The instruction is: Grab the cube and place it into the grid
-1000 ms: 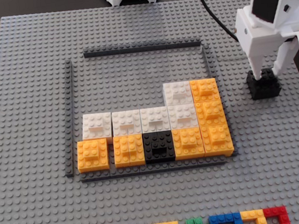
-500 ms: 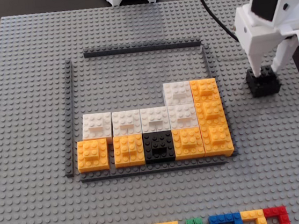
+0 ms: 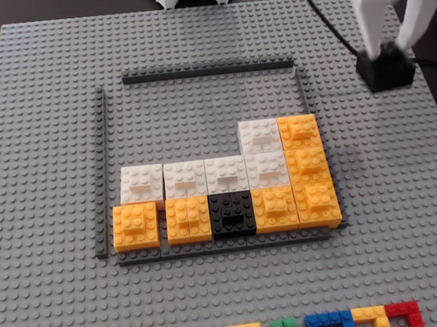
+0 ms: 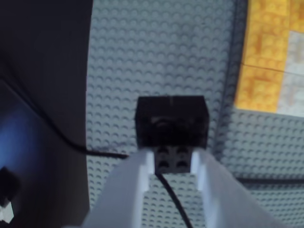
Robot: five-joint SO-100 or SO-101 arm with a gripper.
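At upper right of the fixed view, the gripper (image 3: 386, 51) is clenched on the cube (image 3: 386, 70), raised outside the grid (image 3: 206, 72).

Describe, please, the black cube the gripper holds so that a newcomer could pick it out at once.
Start at the grid of dark strips on the grey baseplate. Outside its right strip, in the fixed view's upper right, the white gripper pinches the cube by its raised top brick. The other black block sits inside the grid's bottom row, among orange ones.
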